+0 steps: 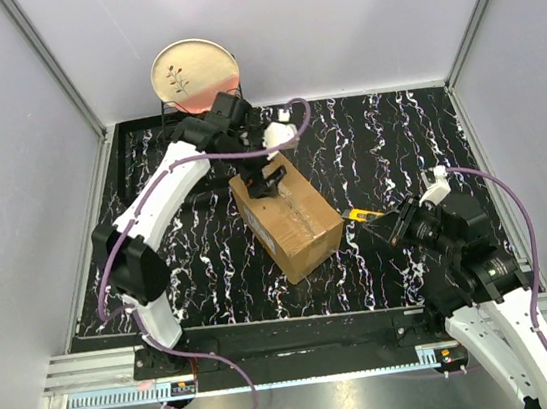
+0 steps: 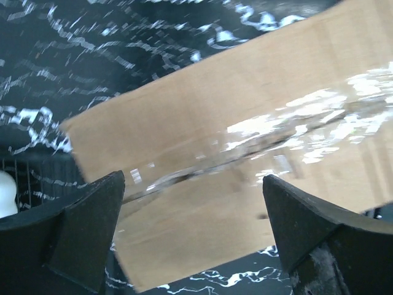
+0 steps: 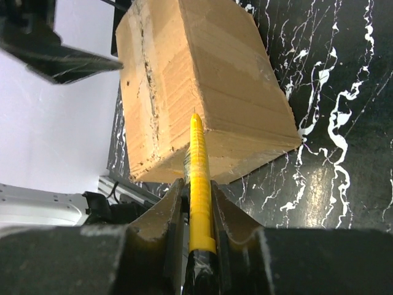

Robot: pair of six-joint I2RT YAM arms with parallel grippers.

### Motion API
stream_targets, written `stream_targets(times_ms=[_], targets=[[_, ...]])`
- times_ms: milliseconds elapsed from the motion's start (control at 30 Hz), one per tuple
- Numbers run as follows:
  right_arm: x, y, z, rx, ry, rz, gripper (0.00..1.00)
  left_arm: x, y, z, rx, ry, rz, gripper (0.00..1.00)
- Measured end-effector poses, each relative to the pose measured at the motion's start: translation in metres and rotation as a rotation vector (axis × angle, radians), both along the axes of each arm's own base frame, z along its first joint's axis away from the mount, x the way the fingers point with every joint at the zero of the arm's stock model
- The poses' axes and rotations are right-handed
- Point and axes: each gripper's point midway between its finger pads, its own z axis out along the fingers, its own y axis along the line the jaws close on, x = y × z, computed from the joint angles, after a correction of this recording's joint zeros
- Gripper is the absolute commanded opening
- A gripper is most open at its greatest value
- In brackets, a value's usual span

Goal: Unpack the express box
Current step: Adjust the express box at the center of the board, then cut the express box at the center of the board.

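Observation:
The express box (image 1: pixel 291 220) is a brown cardboard carton lying at an angle in the middle of the table, its flaps closed under a shiny clear tape seam (image 2: pixel 288 126). My left gripper (image 1: pixel 268 179) hovers over the box's far end. Its black fingers (image 2: pixel 92 227) stand wide open on either side of the carton top (image 2: pixel 233 123) and hold nothing. My right gripper (image 1: pixel 397 220) is just right of the box, shut on a yellow utility knife (image 1: pixel 366 216). In the right wrist view the knife (image 3: pixel 199 178) points at the box's near edge (image 3: pixel 202 80), with its tip at or just short of the cardboard.
A round cream plate (image 1: pixel 194 72) with a pink patch stands on a black wire rack at the back left. White walls with metal frame posts enclose the black marbled table (image 1: pixel 396 138). A metal rail (image 1: pixel 291 338) runs along the near edge.

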Motion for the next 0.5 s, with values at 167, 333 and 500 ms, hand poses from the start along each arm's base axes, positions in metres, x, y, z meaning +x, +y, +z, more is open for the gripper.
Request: stream_targets(times_ms=[167,333,500], targets=[[-0.003,0.0,-0.003,-0.006,0.012,0.007,0.0,-0.055,-0.029,0.028,-0.015,-0.077,-0.163,0.99],[-0.002,0.002,-0.015,0.031,0.072,-0.015,0.0,-0.08,-0.039,0.027,0.04,-0.217,-0.309,0.99],[0.001,0.004,-0.017,0.083,0.085,-0.035,0.0,-0.091,-0.041,-0.009,0.147,-0.326,-0.451,0.99]])
